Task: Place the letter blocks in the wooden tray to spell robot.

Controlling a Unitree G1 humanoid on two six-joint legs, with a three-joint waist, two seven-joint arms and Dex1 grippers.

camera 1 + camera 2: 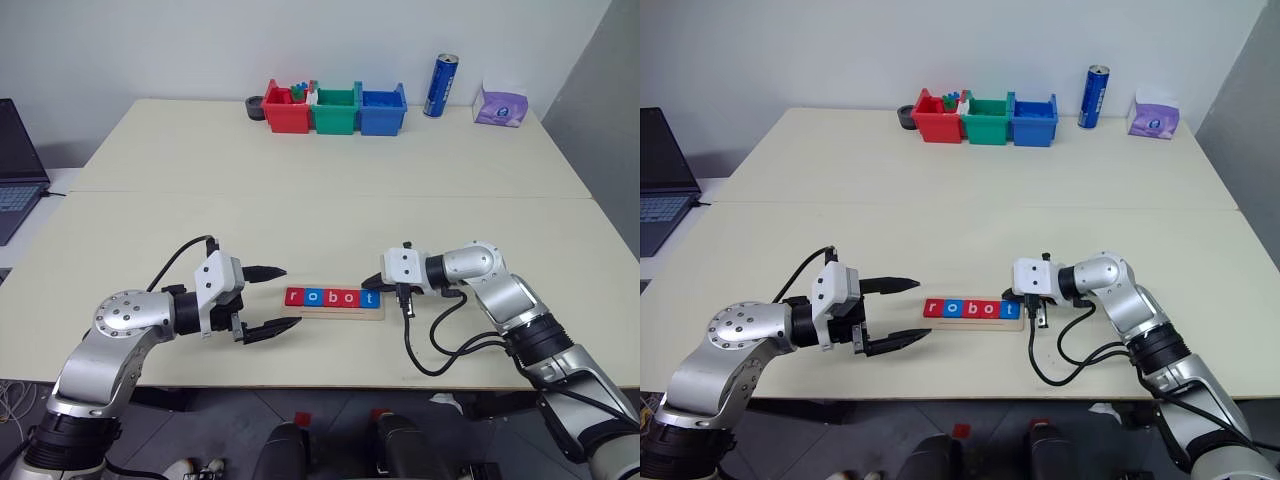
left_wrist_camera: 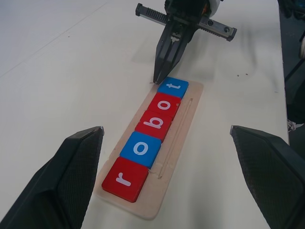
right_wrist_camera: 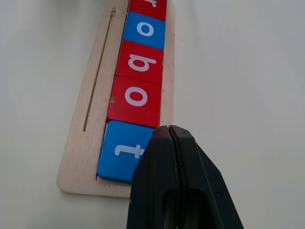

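Clenched right claw (image 3: 169, 138) beside blue "t"; letter blocks (image 2: 149, 132) reading "robot"; left claw (image 1: 276, 298) released.

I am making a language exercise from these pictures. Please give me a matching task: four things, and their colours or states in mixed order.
Things:
1. r block
2. t block
3. left gripper
4. right gripper

States:
A. blue
B. shut
C. red
D. open

Pairs: 1-C, 2-A, 3-D, 4-B
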